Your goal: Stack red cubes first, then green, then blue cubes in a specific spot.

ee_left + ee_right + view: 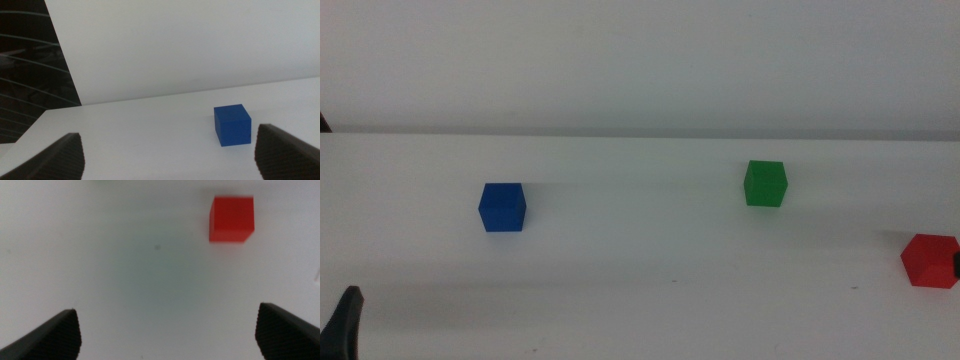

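Nothing is stacked yet. All three cubes sit apart on the white desk (640, 300), so the first job is to fetch the red cube (231, 219).

The right gripper (170, 330) hangs over the desk with its jaws spread wide and nothing between them. The red cube lies ahead of it and off to one side — not in line with the gap yet. In the middle view the red cube (929, 261) sits at the far right edge, close to where that arm comes in.

The left gripper (170, 155) waits well above the desk, also wide open and empty. The blue cube (232, 125) rests just ahead of it, nearer one jaw than the other. Only a dark bit of this gripper (345, 320) shows at the bottom left of the middle view. The blue cube (503, 207) goes on last, so I think this arm should wait.

The green cube (765, 183) stands between the other two, well apart from both.

To do this step well, I think the right gripper should slide sideways until the red cube is in the middle of its gap, then go straight down. The jaws should close on two flat sides, not on corners — a corner grip could twist the cube. Lift it level so it lands flat.
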Available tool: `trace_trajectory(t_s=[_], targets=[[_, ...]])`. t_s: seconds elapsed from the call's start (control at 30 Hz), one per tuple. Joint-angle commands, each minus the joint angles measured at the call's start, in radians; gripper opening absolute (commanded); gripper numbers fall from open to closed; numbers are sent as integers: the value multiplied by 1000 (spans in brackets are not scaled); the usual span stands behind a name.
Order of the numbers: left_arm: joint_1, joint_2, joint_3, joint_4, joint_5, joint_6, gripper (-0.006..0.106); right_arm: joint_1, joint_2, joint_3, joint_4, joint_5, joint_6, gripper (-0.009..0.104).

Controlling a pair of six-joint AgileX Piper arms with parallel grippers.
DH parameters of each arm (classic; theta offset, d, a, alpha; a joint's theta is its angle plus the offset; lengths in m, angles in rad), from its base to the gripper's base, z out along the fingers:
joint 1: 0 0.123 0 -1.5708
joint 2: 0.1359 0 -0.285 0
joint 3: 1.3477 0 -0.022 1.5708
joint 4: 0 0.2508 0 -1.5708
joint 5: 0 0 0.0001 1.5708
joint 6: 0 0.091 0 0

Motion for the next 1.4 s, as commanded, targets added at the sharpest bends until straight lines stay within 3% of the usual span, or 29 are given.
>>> trace_trajectory(t_s=[0.0,0.17,0.37,0.47,0.57,0.8,1.37], targets=[[-2,-42,42,-5,-16,2,91,-9,46,-25,-17,44,-14,93],[-2,-42,42,-5,-16,2,91,-71,230,-170,-72,124,16,93],[-2,-42,42,-5,-16,2,91,-269,466,-315,17,158,-115,93],[-2,-42,42,-5,-16,2,91,-314,564,-349,4,134,-180,93],[-2,-42,42,-5,-16,2,91,-317,662,-375,-32,129,-251,93],[-2,-42,42,-5,-16,2,91,-313,837,-430,-32,15,-316,91],[-2,-42,42,-5,-16,2,91,-246,1031,-468,-72,-64,-194,88]])
